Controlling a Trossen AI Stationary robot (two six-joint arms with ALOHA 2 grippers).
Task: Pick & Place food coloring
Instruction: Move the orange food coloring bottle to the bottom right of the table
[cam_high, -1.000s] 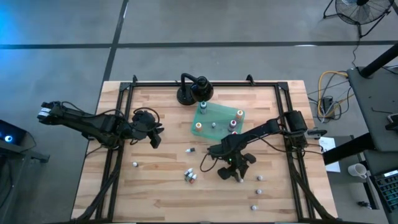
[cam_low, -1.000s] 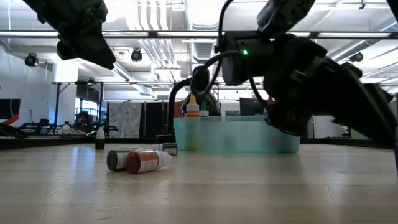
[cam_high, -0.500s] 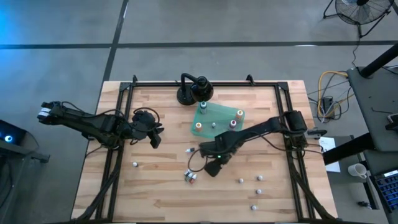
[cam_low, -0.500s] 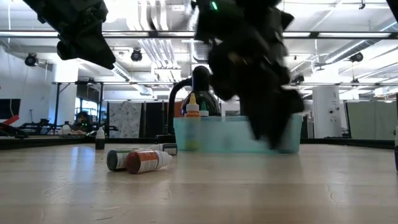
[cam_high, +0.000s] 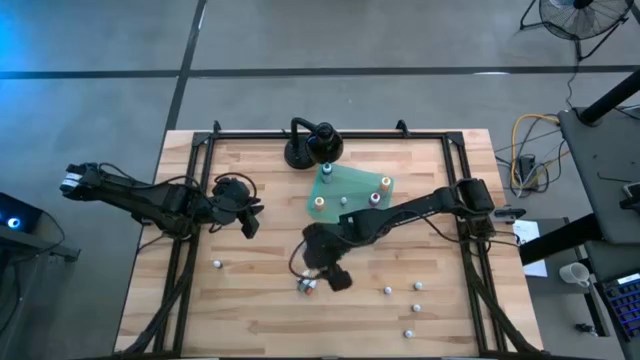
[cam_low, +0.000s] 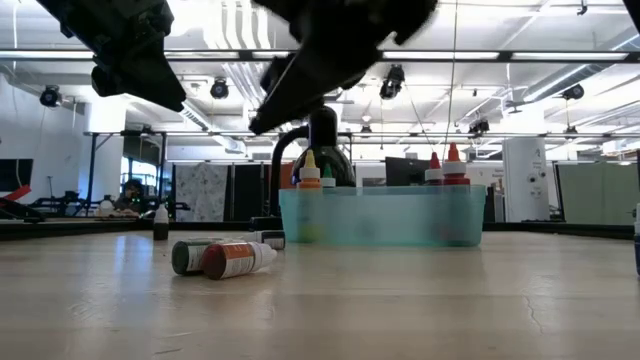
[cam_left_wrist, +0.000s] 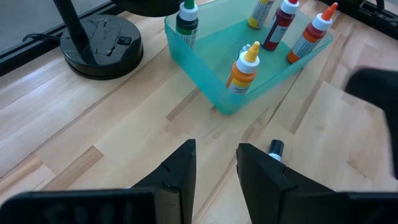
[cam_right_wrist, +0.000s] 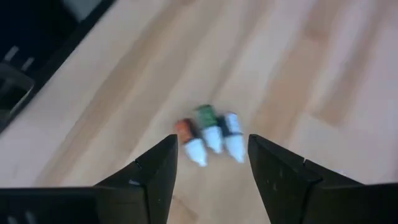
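High view first, working across from the left: I'm parking the left gripper (cam_high: 247, 222) over the left side of the table, its jaws standing a little apart on nothing, and it is waiting there. One lone bottle (cam_high: 217, 264) is standing near the table's left rail. Toward the middle, I'm holding the right gripper (cam_high: 330, 275) above a cluster of three bottles (cam_right_wrist: 210, 138) lying side by side, orange, green and blue labels, white tips pointing the same way. Right wrist view shows the two fingers spread wide, framing the cluster with nothing between them, so I'm judging this as the approach for another pick. Beyond it, the teal tray (cam_left_wrist: 219, 56) is already holding six bottles standing upright, with a black round-based stand (cam_left_wrist: 102, 45) just beside it. Further right, four more bottles (cam_high: 417, 286) are standing loose on the wood. Next, I'd say I need to centre over one bottle only, probably an outer one, and come down without nudging its neighbours, since they are touching
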